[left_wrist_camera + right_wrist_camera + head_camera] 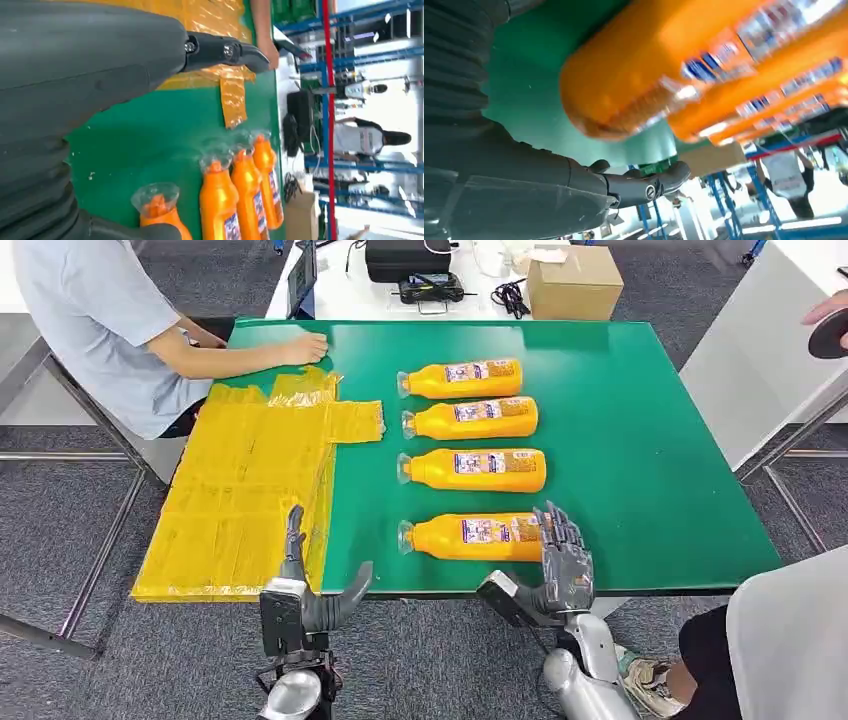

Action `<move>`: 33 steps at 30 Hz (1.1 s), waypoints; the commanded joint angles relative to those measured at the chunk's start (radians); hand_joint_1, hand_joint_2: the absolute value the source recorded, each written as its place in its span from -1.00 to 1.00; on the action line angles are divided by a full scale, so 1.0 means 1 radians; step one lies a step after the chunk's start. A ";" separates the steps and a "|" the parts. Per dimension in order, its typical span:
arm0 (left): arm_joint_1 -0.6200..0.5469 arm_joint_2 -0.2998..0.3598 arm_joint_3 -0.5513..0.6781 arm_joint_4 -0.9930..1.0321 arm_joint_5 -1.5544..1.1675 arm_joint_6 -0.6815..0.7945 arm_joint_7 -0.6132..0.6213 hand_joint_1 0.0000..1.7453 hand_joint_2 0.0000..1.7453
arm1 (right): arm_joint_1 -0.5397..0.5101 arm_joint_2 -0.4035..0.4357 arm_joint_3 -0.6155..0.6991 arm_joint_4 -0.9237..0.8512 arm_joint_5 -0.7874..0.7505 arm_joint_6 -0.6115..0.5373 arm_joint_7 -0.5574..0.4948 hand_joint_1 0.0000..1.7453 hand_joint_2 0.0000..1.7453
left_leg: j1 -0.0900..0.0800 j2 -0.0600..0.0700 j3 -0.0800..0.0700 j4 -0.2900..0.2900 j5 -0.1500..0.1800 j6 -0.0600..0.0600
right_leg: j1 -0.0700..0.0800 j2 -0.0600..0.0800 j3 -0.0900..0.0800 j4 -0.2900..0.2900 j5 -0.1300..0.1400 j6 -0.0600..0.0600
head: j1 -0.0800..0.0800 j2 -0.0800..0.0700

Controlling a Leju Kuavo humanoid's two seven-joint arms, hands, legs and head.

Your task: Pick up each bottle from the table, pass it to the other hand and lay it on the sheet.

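Now the right hand (563,558), fingers spread and empty, is close to the nearest bottle's (470,537) base.

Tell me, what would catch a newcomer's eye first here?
Four bright orange bottles lie in a neat column on the green table, caps pointing toward a crinkled yellow sheet spread at its left end. The robot's right hand reaches up at the base of the nearest bottle, while its left hand waits open at the table's near edge. A seated person's hand rests by the sheet.
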 commanded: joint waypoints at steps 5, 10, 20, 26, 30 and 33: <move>-0.060 0.033 -0.070 0.084 -0.014 -0.017 0.064 -1.00 1.00 | -0.115 -0.027 0.081 0.189 0.034 0.041 0.051 -1.00 1.00 | 0.000 0.003 0.005 -0.001 -0.001 -0.001 | 0.000 0.002 0.004 -0.001 0.000 -0.002 | 0.000 0.000; -0.054 0.039 -0.077 0.088 -0.023 -0.030 0.080 -1.00 1.00 | -0.108 -0.031 0.105 0.199 0.049 0.043 0.051 -1.00 1.00 | 0.001 0.002 0.008 -0.002 -0.002 -0.002 | 0.001 0.001 0.007 -0.002 -0.001 -0.003 | 0.000 0.000; -0.037 0.049 -0.074 0.051 -0.060 -0.033 0.104 -1.00 1.00 | -0.113 -0.035 0.172 0.135 0.133 0.031 0.084 -1.00 1.00 | 0.001 0.003 0.006 -0.001 -0.002 -0.002 | 0.001 0.001 0.005 -0.001 -0.001 -0.002 | 0.000 0.000; -0.036 0.048 -0.075 0.051 -0.083 -0.039 0.112 -1.00 1.00 | -0.140 -0.036 0.238 0.103 0.188 0.035 0.124 -1.00 1.00 | 0.000 0.003 0.004 -0.001 -0.001 -0.001 | 0.001 0.002 0.003 -0.001 0.000 -0.002 | 0.000 0.000; -0.030 0.049 -0.071 0.043 -0.093 -0.030 0.117 -1.00 1.00 | -0.153 -0.038 0.270 0.079 0.223 0.040 0.151 -1.00 1.00 | 0.000 0.005 0.006 -0.001 -0.002 -0.002 | 0.001 0.003 0.005 -0.001 -0.001 -0.002 | 0.000 0.000; -0.030 0.049 -0.071 0.043 -0.093 -0.030 0.117 -1.00 1.00 | -0.153 -0.038 0.270 0.079 0.223 0.040 0.151 -1.00 1.00 | 0.000 0.003 0.003 -0.001 -0.001 -0.001 | 0.000 0.002 0.002 0.000 0.000 -0.001 | 0.000 0.000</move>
